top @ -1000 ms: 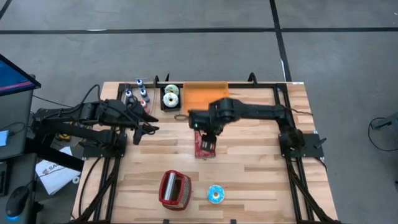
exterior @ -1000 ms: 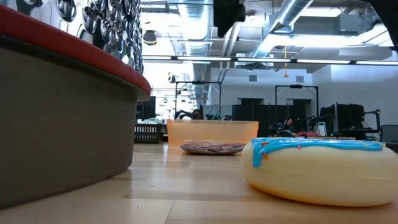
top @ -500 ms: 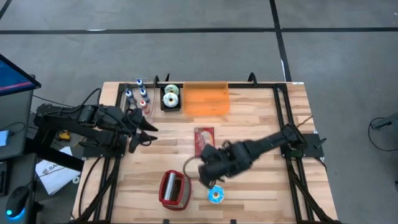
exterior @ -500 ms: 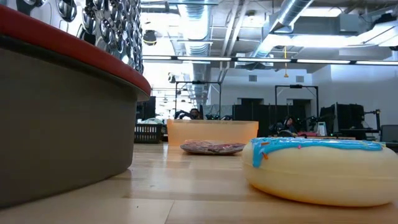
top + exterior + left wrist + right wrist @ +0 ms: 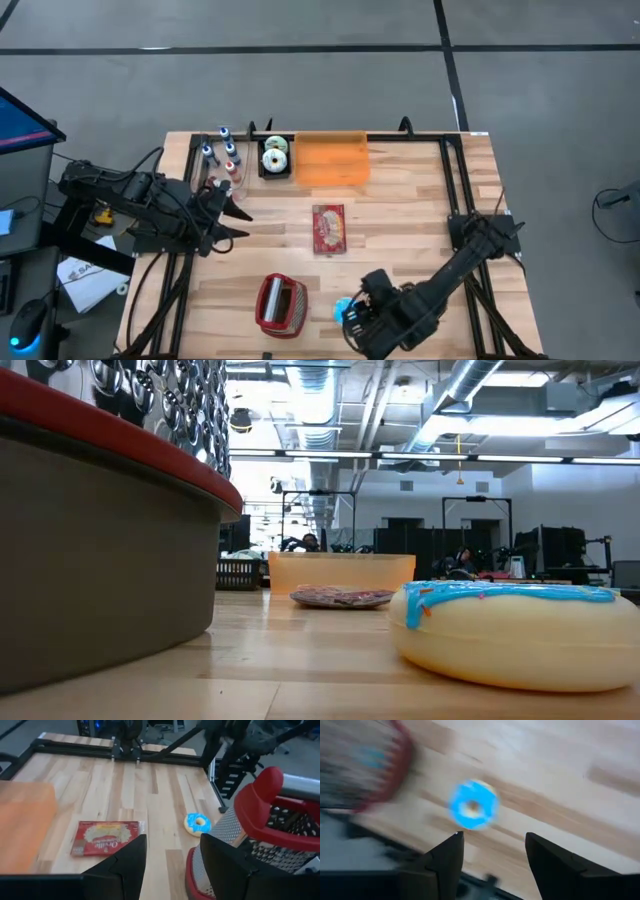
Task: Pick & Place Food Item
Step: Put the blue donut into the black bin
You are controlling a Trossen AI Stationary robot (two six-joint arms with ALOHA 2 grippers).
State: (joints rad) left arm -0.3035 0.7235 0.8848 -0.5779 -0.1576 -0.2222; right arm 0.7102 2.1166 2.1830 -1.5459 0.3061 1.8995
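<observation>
Swinging arm: since a second ago the right gripper (image 5: 352,322) has left the flat red food packet (image 5: 328,228) at mid-frame in the high view and now hangs at the lower centre, over the blue-iced ring doughnut (image 5: 345,310).
Meaning: the packet lies released on the wooden bench (image 5: 410,215), so the doughnut looks like the next pick; nothing is gripped yet.
Left gripper: the left gripper (image 5: 228,212) waits at the left of the high view, fingers partly apart and empty.
Red box grater: the red-handled metal box grater, lower centre-left, shows nothing inside from above.
Black tray: the small black tray (image 5: 262,160), upper centre-left, carries two pale ring doughnuts (image 5: 275,152).
Orange bin: the translucent orange plastic bin (image 5: 330,161), upper centre, appears empty.
Right fingers: about half open in the right wrist view, holding nothing, with the doughnut seen between and beyond them.
</observation>
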